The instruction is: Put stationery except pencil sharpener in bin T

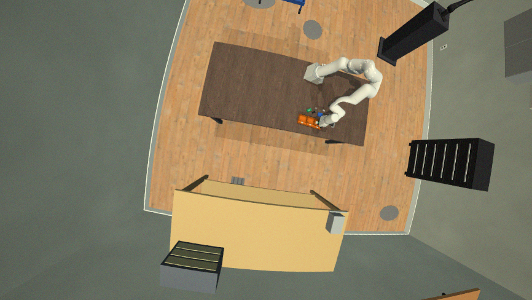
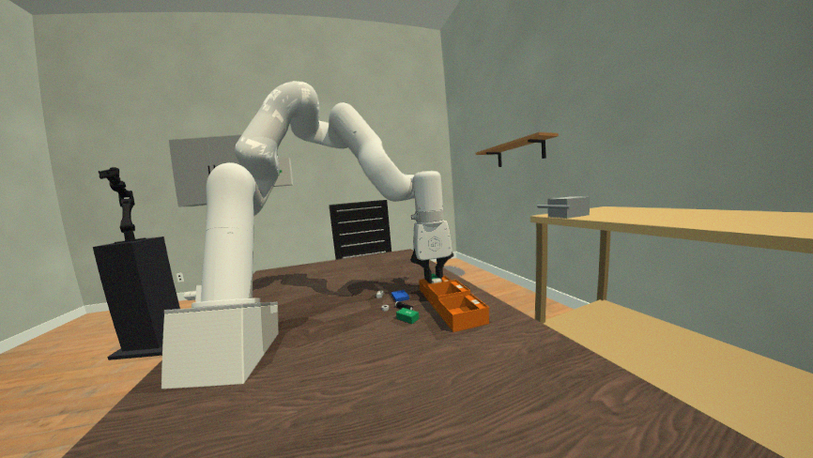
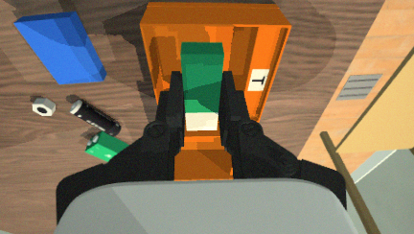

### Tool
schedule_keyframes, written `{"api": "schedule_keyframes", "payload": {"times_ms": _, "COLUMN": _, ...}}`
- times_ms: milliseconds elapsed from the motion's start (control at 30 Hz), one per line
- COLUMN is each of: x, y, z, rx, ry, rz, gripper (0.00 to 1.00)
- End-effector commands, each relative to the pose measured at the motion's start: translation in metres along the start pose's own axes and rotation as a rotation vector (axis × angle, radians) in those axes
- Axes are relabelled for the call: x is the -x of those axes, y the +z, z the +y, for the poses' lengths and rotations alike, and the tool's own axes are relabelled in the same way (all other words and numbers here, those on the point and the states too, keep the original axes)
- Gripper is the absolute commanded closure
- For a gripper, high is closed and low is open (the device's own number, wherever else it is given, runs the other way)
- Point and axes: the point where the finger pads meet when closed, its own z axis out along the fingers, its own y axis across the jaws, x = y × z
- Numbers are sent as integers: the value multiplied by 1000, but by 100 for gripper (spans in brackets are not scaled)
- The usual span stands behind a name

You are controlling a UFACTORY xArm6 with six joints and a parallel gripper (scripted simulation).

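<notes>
Top view: high overhead, looking straight down on the whole room, table (image 1: pixel 260 85) small at centre. Exterior view: off the table's end, roughly level, facing along the table (image 2: pixel 369 387) toward the arm (image 2: pixel 352 136), mid-range. Wrist view: mounted behind the gripper (image 3: pixel 203 103), looking down, very close. Shared by all three: orange bins (image 1: pixel 308 120) (image 2: pixel 462 307) (image 3: pixel 163 29).
</notes>
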Motion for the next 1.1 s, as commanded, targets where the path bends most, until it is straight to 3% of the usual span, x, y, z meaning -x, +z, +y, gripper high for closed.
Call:
{"api": "schedule_keyframes", "payload": {"times_ms": 0, "x": 0, "y": 7, "z": 2, "rx": 4, "ry": -1, "rz": 1, "gripper": 100}}
{"api": "schedule_keyframes", "payload": {"times_ms": 267, "x": 0, "y": 18, "z": 2, "rx": 4, "ry": -1, "rz": 1, "gripper": 100}}
{"api": "schedule_keyframes", "payload": {"times_ms": 733, "x": 0, "y": 18, "z": 2, "rx": 4, "ry": -1, "rz": 1, "gripper": 100}}
{"api": "schedule_keyframes", "payload": {"times_ms": 767, "x": 0, "y": 18, "z": 2, "rx": 4, "ry": -1, "rz": 1, "gripper": 71}}
{"api": "schedule_keyframes", "payload": {"times_ms": 1067, "x": 0, "y": 18, "z": 2, "rx": 4, "ry": -1, "rz": 1, "gripper": 71}}
